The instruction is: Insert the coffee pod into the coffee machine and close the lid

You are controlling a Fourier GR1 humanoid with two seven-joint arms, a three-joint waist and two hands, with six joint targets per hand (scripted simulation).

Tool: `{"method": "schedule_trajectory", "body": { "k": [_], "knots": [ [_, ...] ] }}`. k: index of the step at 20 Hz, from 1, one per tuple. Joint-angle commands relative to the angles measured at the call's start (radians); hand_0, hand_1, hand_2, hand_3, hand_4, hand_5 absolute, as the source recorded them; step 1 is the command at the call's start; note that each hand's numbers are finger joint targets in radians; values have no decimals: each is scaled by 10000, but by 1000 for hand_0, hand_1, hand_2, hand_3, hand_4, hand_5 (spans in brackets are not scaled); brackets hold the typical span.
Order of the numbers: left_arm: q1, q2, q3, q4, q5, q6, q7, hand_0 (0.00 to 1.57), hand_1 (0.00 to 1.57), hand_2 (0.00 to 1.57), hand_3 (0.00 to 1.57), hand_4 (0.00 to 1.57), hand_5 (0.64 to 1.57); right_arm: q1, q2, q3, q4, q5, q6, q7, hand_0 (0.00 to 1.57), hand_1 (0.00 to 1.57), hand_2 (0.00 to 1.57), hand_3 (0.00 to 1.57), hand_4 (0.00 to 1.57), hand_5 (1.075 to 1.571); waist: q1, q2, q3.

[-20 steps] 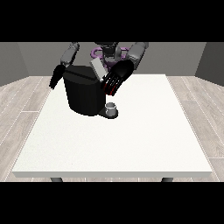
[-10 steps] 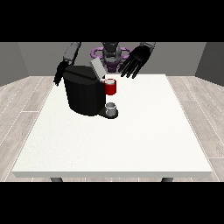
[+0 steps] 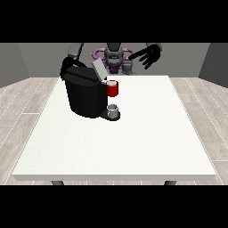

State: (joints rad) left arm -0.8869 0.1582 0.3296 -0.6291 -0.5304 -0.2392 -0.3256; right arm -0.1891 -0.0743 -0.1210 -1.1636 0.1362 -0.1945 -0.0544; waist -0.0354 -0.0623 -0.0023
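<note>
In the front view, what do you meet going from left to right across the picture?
Hand at the view's left → black coffee machine → red thing at the machine → grey part of the robot behind the table → hand at the view's right, raised with fingers spread.

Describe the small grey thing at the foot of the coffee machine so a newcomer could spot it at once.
Start at the black coffee machine on the far left part of the white table. On its low base toward the table's centre sits a small grey thing, directly below a red thing at the machine. It is a pale item against the black body.
</note>
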Motion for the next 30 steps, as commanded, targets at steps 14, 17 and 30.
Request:
{"method": "schedule_trajectory", "body": {
  "k": [14, 17, 30],
  "knots": [
    [3910, -1568, 302, -534, 1777, -441, -34, 0, 0, 0, 0, 390, 1571, -832, -659, 802, -1856, -466, 1915, 1307, 0, 0, 0, 0, 251, 1571, 1486, -2593, 22],
    [3831, -1575, -329, -1433, 2292, -1138, 280, 0, 0, 0, 0, 429, 1571, -1144, -1020, 102, -769, -218, 1365, 547, 0, 0, 0, 0, 0, 1571, 2524, -2047, 28],
    [4925, -1327, -1351, -4155, 3410, -490, 1014, 0, 0, 0, 0, 356, 1571, -3066, -1280, -1088, 358, -2162, 2310, 1548, 0, 0, 0, 0, 97, 1571, 2347, -512, 25]
  ]
}}
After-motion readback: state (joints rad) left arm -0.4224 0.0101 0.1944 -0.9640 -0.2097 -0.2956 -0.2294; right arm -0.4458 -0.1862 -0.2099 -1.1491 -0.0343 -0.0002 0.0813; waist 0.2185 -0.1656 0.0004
